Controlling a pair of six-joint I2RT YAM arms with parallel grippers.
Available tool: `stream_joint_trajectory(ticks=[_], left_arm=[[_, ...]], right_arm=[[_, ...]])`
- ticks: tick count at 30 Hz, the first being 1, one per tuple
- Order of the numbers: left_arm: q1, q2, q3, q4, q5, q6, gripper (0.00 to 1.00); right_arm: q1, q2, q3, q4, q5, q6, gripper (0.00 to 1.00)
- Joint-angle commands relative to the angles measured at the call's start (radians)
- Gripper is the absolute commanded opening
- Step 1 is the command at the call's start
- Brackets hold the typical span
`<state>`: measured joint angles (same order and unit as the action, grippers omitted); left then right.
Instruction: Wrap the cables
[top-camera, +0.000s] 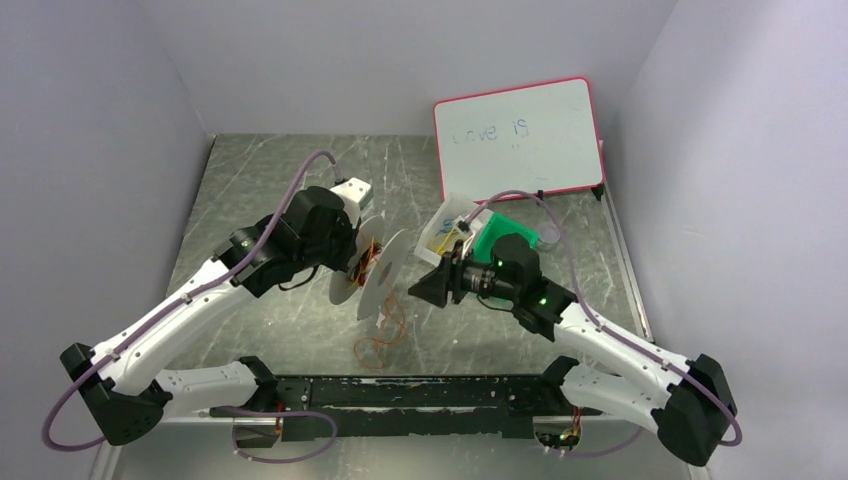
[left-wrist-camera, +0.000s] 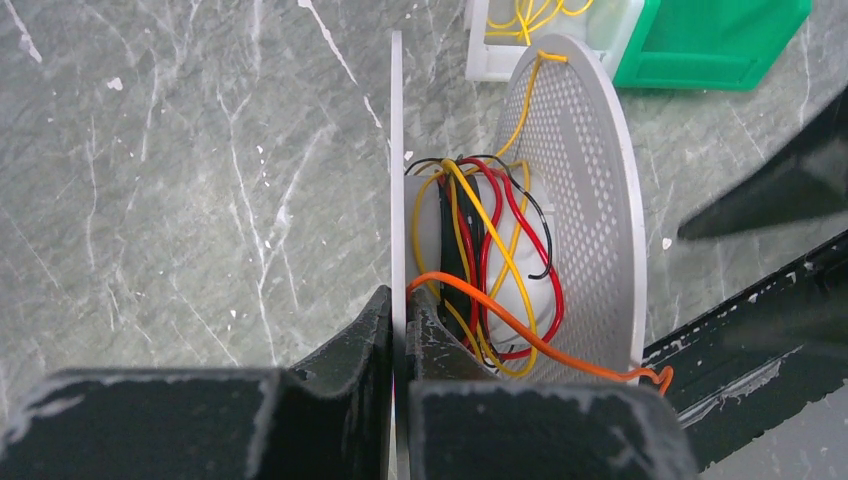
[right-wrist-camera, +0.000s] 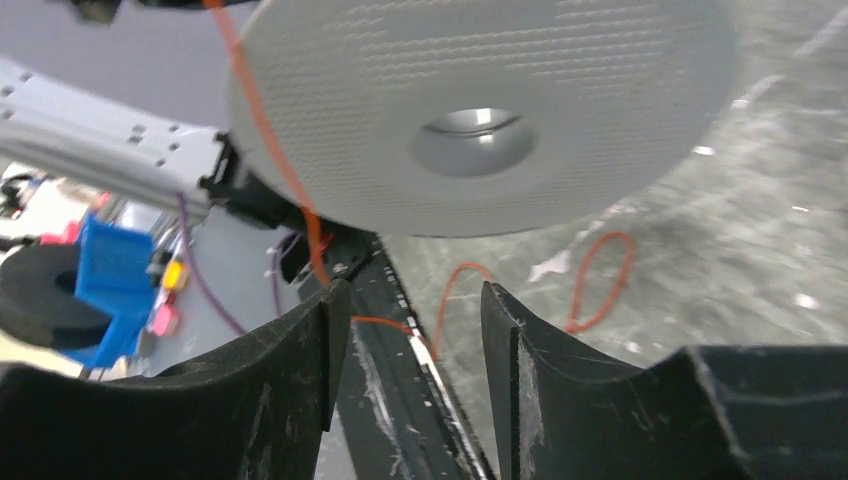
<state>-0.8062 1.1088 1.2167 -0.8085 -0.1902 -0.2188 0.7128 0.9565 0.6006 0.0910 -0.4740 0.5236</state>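
The thin orange cable (top-camera: 378, 343) lies in loose loops on the grey marbled surface (top-camera: 240, 170) and runs up to the round white spool (top-camera: 375, 270) full of tiny holes. The left fingers (left-wrist-camera: 350, 345) pinch its flat rim tight. The right fingers (right-wrist-camera: 300, 345) stand apart, holding nothing. Behind sit a green box (top-camera: 487, 240) and a whiteboard (top-camera: 520, 135) with blurry writing.

Left arm (top-camera: 165, 325) and right arm (top-camera: 620, 345) are wearing white shells, black joints, mauve hoses (top-camera: 296, 186); a green light (top-camera: 541, 297) is glowing.
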Motion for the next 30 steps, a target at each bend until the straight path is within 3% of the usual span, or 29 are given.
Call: stream_joint_trajectory(ticks=[1, 7, 16, 21, 25, 30], left_arm=[[-0.005, -0.001, 0.053, 0.055, -0.036, -0.055, 0.07], [-0.006, 0.009, 0.063, 0.059, -0.035, -0.068, 0.07], [-0.006, 0.006, 0.066, 0.050, -0.048, -0.085, 0.07], [-0.005, 0.008, 0.066, 0.049, -0.052, -0.092, 0.07], [-0.006, 0.005, 0.059, 0.041, -0.052, -0.091, 0.07], [-0.006, -0.018, 0.036, 0.040, -0.036, -0.076, 0.07]], right_arm=[[0.123, 0.011, -0.049, 0.221, 0.057, 0.053, 0.55], [0.235, 0.118, -0.104, 0.453, 0.107, 0.114, 0.55], [0.295, 0.232, -0.116, 0.571, 0.148, 0.150, 0.51], [0.316, 0.248, -0.119, 0.597, 0.161, 0.153, 0.33], [0.316, 0.197, -0.088, 0.474, 0.212, 0.101, 0.03], [0.315, 0.103, -0.030, 0.272, 0.335, 0.015, 0.00]])
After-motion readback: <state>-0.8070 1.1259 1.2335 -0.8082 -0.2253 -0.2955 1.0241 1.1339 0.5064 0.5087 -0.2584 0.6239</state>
